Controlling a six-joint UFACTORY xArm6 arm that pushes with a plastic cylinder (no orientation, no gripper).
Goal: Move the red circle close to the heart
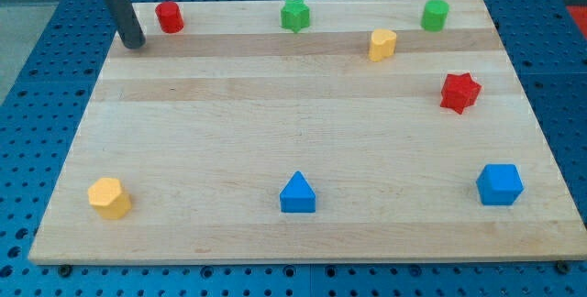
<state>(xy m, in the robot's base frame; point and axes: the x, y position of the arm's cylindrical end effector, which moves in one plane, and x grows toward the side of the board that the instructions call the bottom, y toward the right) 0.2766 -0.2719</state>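
Nearest the view's bottom, a yellow block point(110, 197) of uncertain many-sided shape is sitting at the left of the wooden board point(275, 123), a blue triangle point(297, 193) is lying at the middle, and a blue cube point(499, 184) is resting at the right. Farther up on the right, a red star point(459, 92) is standing alone, well apart from the others. Above it and toward the middle, the yellow heart point(382, 44) is sitting just below the top row. Along the view's top edge, a green cylinder point(435, 15) is sitting at the right, a green star point(294, 15) at the middle, and the red circle point(169, 16) at the left, well apart from the heart. The dark rod is slanting down from the view's top left corner, and my tip point(134, 43) is resting on the board just beside the red circle, to its lower left, not touching it; the rod is carrying no fingers to open or close
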